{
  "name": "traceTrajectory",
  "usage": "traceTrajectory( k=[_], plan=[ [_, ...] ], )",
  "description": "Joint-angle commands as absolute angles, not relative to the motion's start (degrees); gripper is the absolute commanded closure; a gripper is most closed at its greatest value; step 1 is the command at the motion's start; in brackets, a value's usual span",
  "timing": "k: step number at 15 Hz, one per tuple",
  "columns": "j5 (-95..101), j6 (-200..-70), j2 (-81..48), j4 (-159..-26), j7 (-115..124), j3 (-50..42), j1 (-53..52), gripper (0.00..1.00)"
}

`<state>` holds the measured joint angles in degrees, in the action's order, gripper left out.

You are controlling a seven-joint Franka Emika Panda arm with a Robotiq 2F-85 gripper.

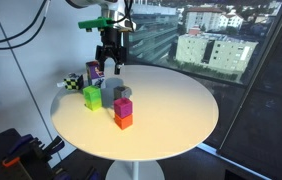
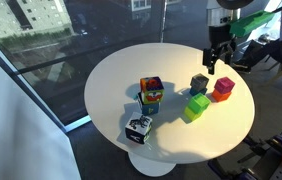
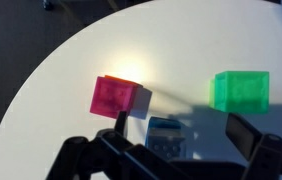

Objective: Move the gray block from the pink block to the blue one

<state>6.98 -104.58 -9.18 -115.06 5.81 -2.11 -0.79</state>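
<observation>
Blocks stood on the round cream table (image 1: 176,100) in an exterior view: the gray block (image 1: 121,93) sat just behind the pink block (image 1: 124,106), so close that they seemed to touch, and the pink block rode on a red-orange block (image 1: 124,121) with its own top bare. A green block (image 1: 92,97) lay near them, with a multicoloured box (image 1: 94,72) and a black-and-white cube (image 1: 73,84) farther toward the rim. The gripper (image 1: 111,66) hung in the air above that cluster, clear of every block, its fingers too small there to judge. In an exterior view the gray block (image 2: 199,83) stood between the multicoloured box (image 2: 151,93) and the pink block (image 2: 223,87), a narrow gap away from the pink one, with the green block (image 2: 196,106) just in front and the black-and-white cube (image 2: 136,128) near the table (image 2: 116,85) edge. Its lower part looked bluish, for a blue block lay under it. The gripper (image 2: 214,62) hovered above the gap between gray and pink. In the wrist view the gripper (image 3: 178,125) had its two fingers spread wide, pinching nothing. A blue block (image 3: 164,128) showed low between them, partly hidden by the gripper's body; whether the gray block sat on it could not be told there. The pink block (image 3: 114,96) lay to one side, an orange edge peeking from under it, and the green block (image 3: 241,90) to the other, well apart on the table (image 3: 71,50).
</observation>
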Motion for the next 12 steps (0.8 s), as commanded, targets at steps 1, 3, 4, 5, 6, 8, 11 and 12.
traceTrajectory(
  k=[1, 3, 4, 5, 6, 8, 11, 12],
  plan=[
    [5.20, -99.74, -4.73, -116.27, 2.24, -1.38, -0.21, 0.00],
    [4.70, -97.08, -2.98, -116.45, 0.81, -1.23, -0.23, 0.00],
    [4.66, -95.77, -1.93, -116.64, 0.09, -1.15, -0.25, 0.00],
    [4.75, -94.70, -0.85, -116.89, -0.39, -1.09, -0.28, 0.00],
    [4.83, -93.70, 0.22, -117.12, -0.80, -1.04, -0.31, 0.00],
    [5.06, -92.32, 2.44, -117.72, -1.42, -0.94, -0.38, 0.00],
    [5.28, -91.77, 6.15, -119.26, -2.19, -0.80, -0.47, 0.00],
    [5.32, -92.04, 7.45, -120.00, -2.49, -0.76, -0.50, 0.00]
  ],
)
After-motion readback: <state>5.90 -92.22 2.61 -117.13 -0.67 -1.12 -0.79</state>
